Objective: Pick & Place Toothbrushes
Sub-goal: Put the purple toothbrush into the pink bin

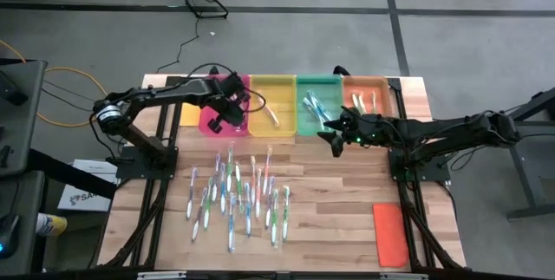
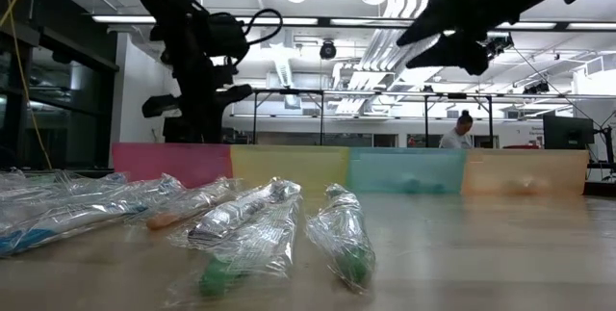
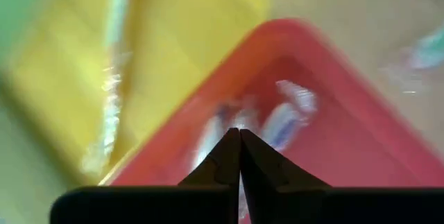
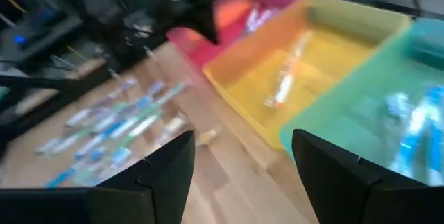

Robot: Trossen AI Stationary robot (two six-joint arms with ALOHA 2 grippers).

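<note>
Above the pink tray (image 1: 214,113), left end effector (image 1: 213,125) clenched empty, right end effector (image 1: 332,138) released near green tray (image 1: 319,107); toothbrushes (image 1: 236,195) scattered mid-desk (image 1: 347,211); next: fetch another.

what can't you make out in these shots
- Pink tray contents: high view, left hand and its arm cover them; left wrist view too blurred to count.
- Toothbrushes on the table: low view, wrappers hide colours.
- Orange tray contents: too small in the high view.
</note>
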